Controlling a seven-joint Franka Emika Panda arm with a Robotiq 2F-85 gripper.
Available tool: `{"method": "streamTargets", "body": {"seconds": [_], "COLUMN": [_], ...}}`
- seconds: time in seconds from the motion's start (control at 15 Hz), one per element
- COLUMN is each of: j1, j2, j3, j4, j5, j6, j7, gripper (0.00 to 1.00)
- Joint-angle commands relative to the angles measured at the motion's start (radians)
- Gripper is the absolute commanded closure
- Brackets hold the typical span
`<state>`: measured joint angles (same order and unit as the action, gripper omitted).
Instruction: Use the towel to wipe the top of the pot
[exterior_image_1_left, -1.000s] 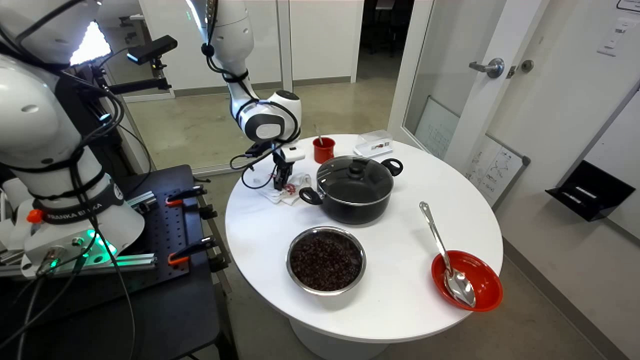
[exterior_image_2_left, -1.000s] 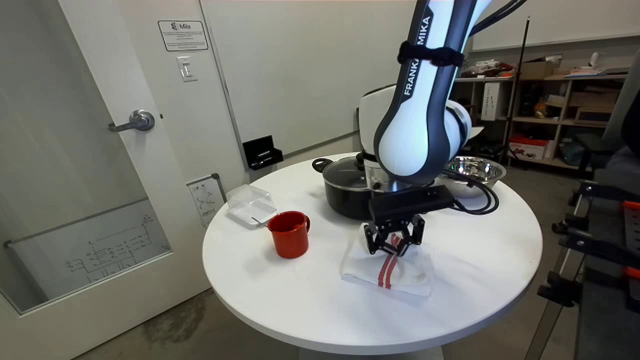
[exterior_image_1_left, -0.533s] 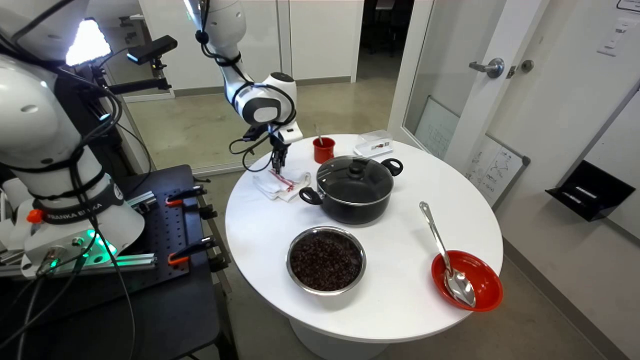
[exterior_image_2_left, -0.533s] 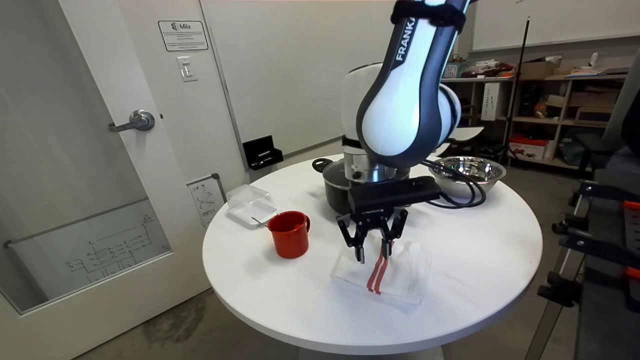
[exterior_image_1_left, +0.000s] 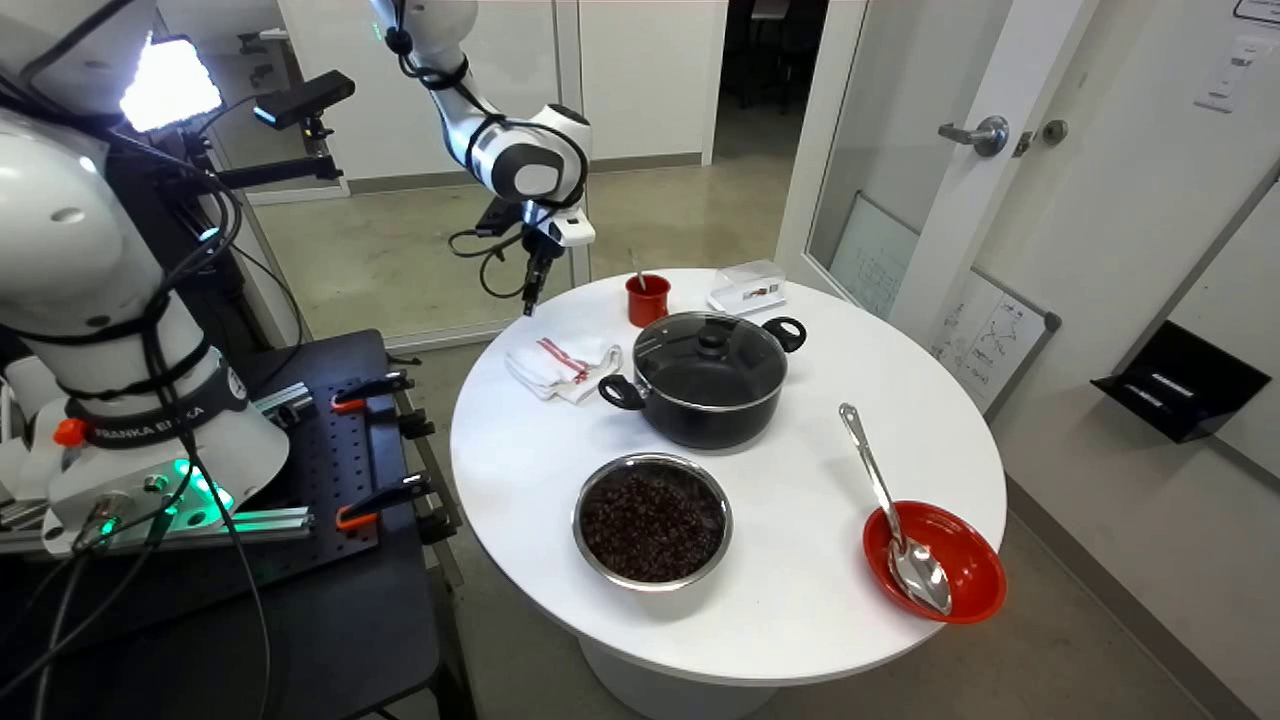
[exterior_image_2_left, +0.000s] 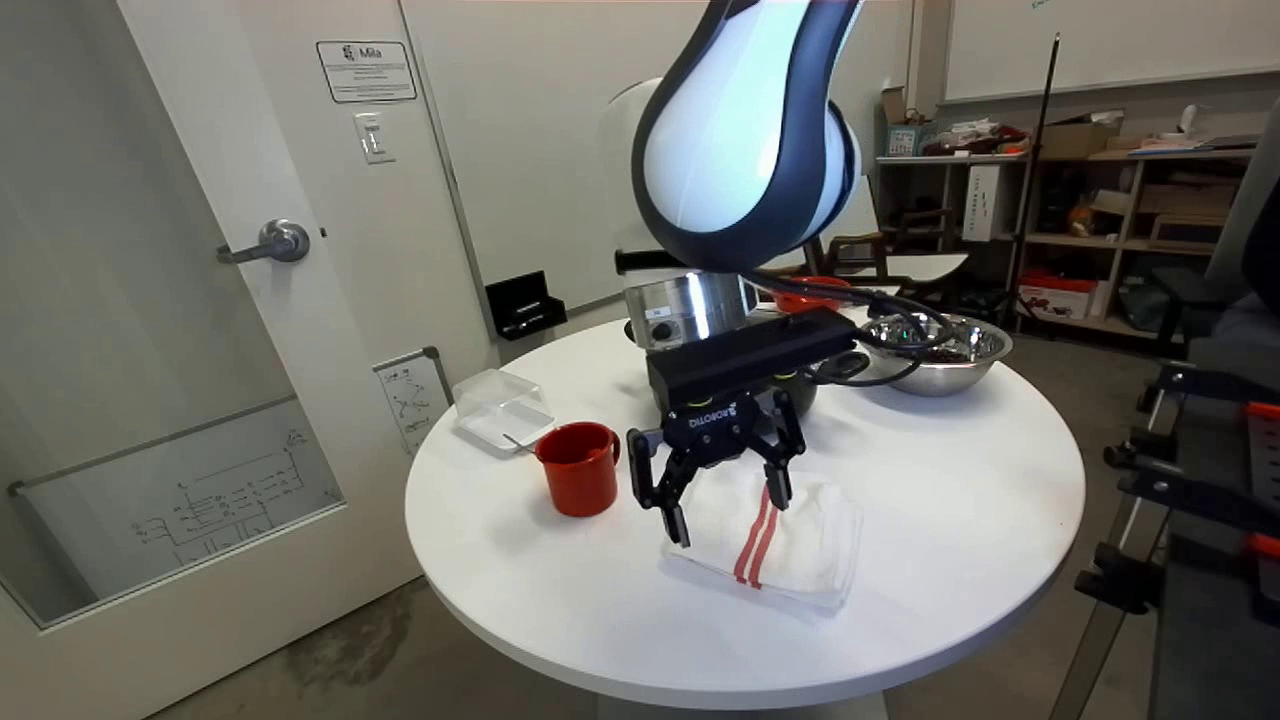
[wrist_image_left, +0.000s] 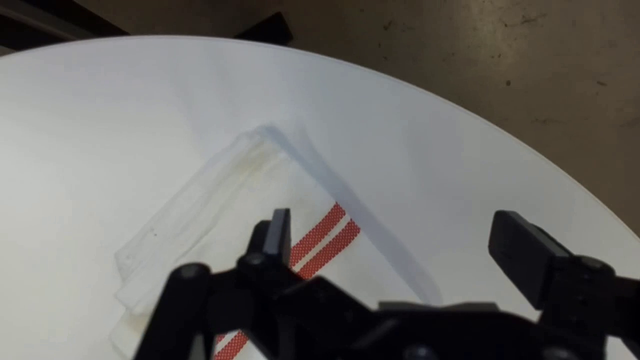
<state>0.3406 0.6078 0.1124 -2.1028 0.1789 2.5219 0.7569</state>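
Observation:
The white towel (exterior_image_1_left: 563, 369) with two red stripes lies folded flat on the table, left of the pot (exterior_image_1_left: 690, 410) in that exterior view. Black, with a glass lid, the pot is mostly hidden behind the arm in an exterior view where the towel (exterior_image_2_left: 810, 550) shows in front of it. Above the table, higher than the towel and clear of it, hangs my gripper (exterior_image_2_left: 730, 513). In the wrist view the gripper (wrist_image_left: 392, 232) has its fingers wide apart with nothing between them. The towel (wrist_image_left: 220, 210) shows below and behind the left finger.
A red mug (exterior_image_2_left: 580, 478) with a spoon stands near the gripper. Behind it is a clear plastic box (exterior_image_2_left: 503, 415). A metal bowl (exterior_image_2_left: 945, 380) of dark beans and a red bowl (exterior_image_1_left: 980, 555) with a large metal spoon (exterior_image_1_left: 868, 465) share the round table (exterior_image_1_left: 800, 600).
My gripper was shut down at the towel a second ago. It has opened, let go and risen, moving toward the mug side. The towel stays on the table.

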Motion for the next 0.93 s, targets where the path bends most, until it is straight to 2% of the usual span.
{"method": "streamTargets", "body": {"seconds": [0.0, 0.4, 0.87], "j1": [0.029, 0.070, 0.068], "j2": [0.070, 0.164, 0.224], "j3": [-0.008, -0.034, -0.069], "j4": [0.114, 0.265, 0.350], "j5": [-0.056, -0.149, -0.198], "j6": [-0.108, -0.216, -0.295], "j7": [-0.031, -0.035, -0.029], "gripper": [0.00, 0.00, 0.00]}}
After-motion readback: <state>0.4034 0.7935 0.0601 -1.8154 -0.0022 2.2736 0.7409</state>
